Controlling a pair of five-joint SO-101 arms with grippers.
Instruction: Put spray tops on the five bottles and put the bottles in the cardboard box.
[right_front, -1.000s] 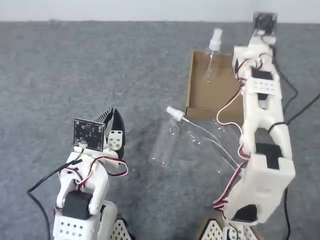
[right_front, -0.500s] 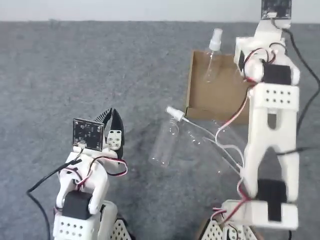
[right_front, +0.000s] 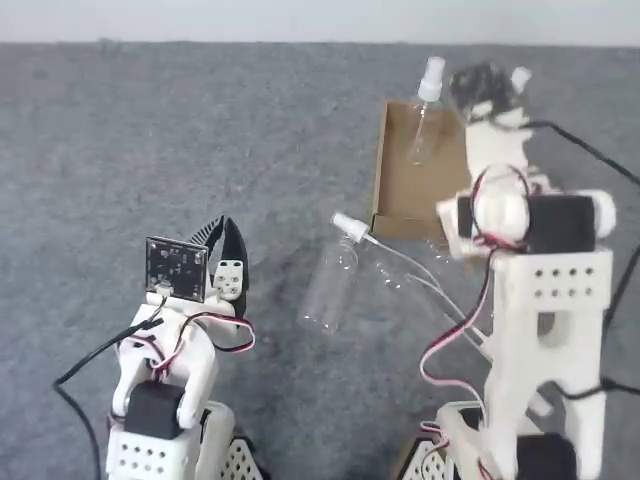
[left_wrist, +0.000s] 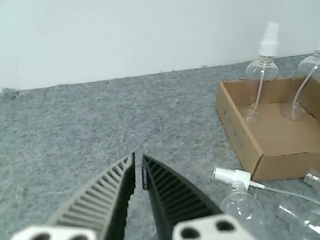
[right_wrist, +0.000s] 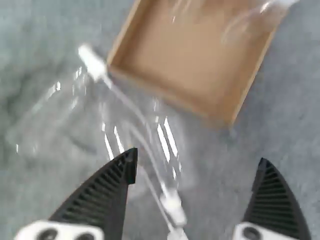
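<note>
**Right gripper spread wide above the loose bottles, left gripper clenched on nothing**

The right gripper (right_wrist: 197, 156) hangs over the table (right_front: 150, 130) with its jaws far apart and nothing between them. Below it lie clear bottles and spray parts, just outside the near edge of the cardboard box (right_wrist: 200, 55).

The left gripper (left_wrist: 138, 160) sits well apart from the box, raised over bare grey table. Its two ribbed fingers (left_wrist: 107, 192) are pressed almost together and hold nothing.

The cardboard box (right_front: 395, 190) is a shallow open tray on the far right part of the table. An upright bottle (left_wrist: 261, 70) stands inside it, capped with a white spray top and with a tube running down inside. A second bottle (left_wrist: 306, 75) stands just beside it in the box, cut off by the picture's edge, so its top cannot be judged.

A lying bottle (right_front: 330, 285) rests on its side on the table near the box's front corner. A loose spray top (right_front: 350, 225) lies at its neck, and its thin tube trails away across the table toward the right arm. More clear bottles lie beside it, too blurred to count.
</note>
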